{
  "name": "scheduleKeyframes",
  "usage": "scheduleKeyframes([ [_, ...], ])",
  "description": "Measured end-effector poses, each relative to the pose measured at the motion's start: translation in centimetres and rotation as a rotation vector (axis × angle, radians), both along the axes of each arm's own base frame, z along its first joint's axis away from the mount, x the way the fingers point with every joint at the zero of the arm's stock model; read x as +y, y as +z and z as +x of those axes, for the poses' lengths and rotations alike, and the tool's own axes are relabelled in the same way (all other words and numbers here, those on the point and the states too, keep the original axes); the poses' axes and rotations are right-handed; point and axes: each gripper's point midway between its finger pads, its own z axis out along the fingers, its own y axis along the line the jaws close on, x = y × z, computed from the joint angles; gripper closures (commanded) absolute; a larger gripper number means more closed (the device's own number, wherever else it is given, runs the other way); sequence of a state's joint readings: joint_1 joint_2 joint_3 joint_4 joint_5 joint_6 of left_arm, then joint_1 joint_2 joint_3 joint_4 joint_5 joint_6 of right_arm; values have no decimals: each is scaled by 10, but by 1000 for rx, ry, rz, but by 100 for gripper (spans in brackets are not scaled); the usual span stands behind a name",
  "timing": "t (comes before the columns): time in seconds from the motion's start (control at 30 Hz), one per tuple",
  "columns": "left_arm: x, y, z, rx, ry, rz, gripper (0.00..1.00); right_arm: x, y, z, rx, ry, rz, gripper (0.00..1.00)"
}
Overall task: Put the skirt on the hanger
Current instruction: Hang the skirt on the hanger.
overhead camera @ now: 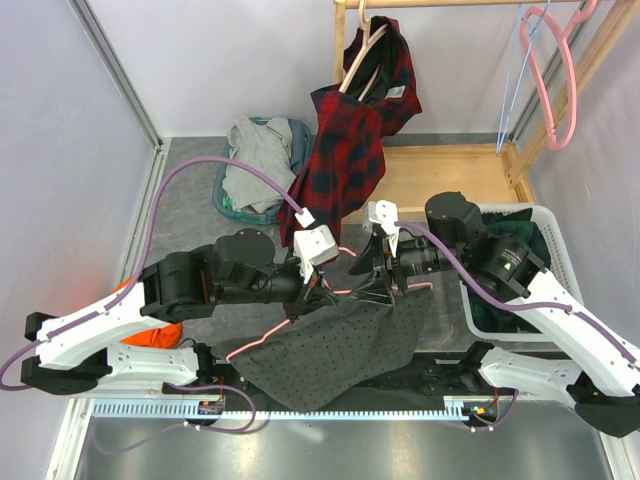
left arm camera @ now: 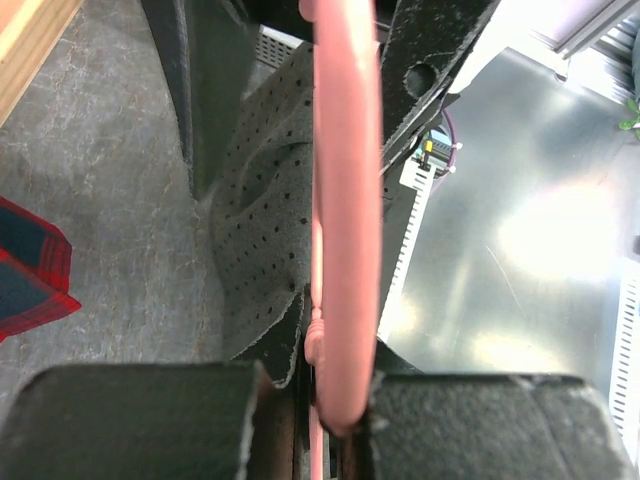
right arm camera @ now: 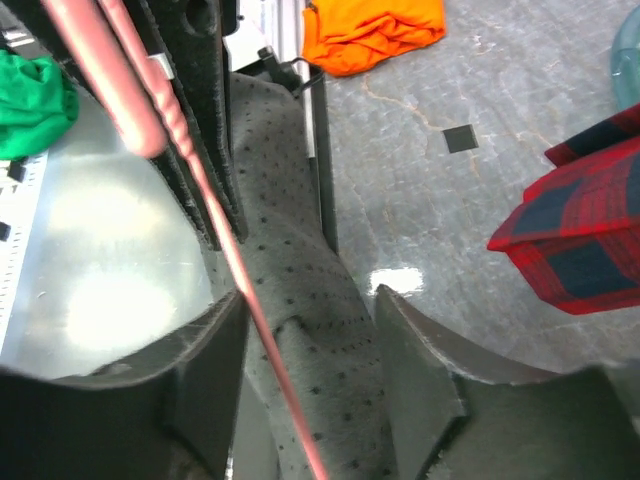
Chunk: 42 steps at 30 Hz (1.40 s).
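The left pincer [overhead camera: 308,284] is clamped narrow on the pink hanger [left arm camera: 345,200]. In the left wrist view the hanger's thick rod runs straight out from between the pincer's two black pads [left arm camera: 130,420], which nip it at their tips. Just beyond and beneath this pincer lies the skirt [overhead camera: 330,350], grey cloth with small dark dots. It is bunched against the rod on one side and spreads away from the pincer toward the arm bases, partly over a shiny metal sheet [left arm camera: 520,250]. The right pincer [overhead camera: 383,272] faces the left one from close by, almost tip to tip, and stands half-wide. Its fingers [right arm camera: 200,390] are apart, and a raised fold of the skirt and the hanger's thin pink wire pass through the gap. Whether either pad presses the cloth I cannot tell. Behind both pincers, a little farther off, a red plaid shirt [overhead camera: 345,150] hangs from a wooden rack, its hem low enough to show at the edge of both wrist views. Beyond the right pincer's tips an orange cloth [right arm camera: 370,30] lies on the grey surface, and a green cloth [right arm camera: 30,110] lies off to one side. A white basket [overhead camera: 555,225] of dark clothes sits beside the right arm, behind its pincer. A spare pink hanger [overhead camera: 550,80] hangs high on the rack, well apart from both.
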<state>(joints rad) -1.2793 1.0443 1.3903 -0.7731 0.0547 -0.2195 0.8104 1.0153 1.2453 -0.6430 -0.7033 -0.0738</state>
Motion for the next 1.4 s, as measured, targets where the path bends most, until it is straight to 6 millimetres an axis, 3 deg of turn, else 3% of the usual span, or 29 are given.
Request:
scheduleKeyframes([
  [0.07, 0, 0, 1, -1, 1, 1, 98, 1, -1, -2, 10, 5, 1, 53],
  [0.23, 0, 0, 1, -1, 1, -2, 98, -1, -1, -6, 16, 7, 14, 59],
  [0.37, 1, 3, 2, -6, 5, -11, 98, -1, 3, -9, 14, 9, 28, 100],
  [0.53, 3, 6, 5, -16, 14, -22, 95, -2, 8, -19, 2, 50, 50, 100],
  [0.6, 3, 9, 6, -22, 20, -32, 66, -3, 12, -19, -12, 43, 63, 100],
  [0.63, 3, 10, 8, -26, 28, -38, 39, -3, 14, -18, -20, 39, 68, 100],
  [0.73, 4, 21, 11, -40, 55, -78, 16, -9, 16, -10, -41, -27, 67, 100],
  [0.83, 12, 36, 13, -60, 90, -133, 8, -17, 19, -2, -65, -97, 68, 100],
  [1.0, 40, 55, 22, -111, 188, -231, 4, -35, 28, -4, -104, -162, 80, 100],
  [1.23, 60, 30, 20, -129, 203, -240, 4, -53, 46, -15, -138, -189, 104, 100],
  [1.4, 57, 13, 21, -140, 189, -200, 4, -60, 51, -22, -141, -184, 111, 100],
])
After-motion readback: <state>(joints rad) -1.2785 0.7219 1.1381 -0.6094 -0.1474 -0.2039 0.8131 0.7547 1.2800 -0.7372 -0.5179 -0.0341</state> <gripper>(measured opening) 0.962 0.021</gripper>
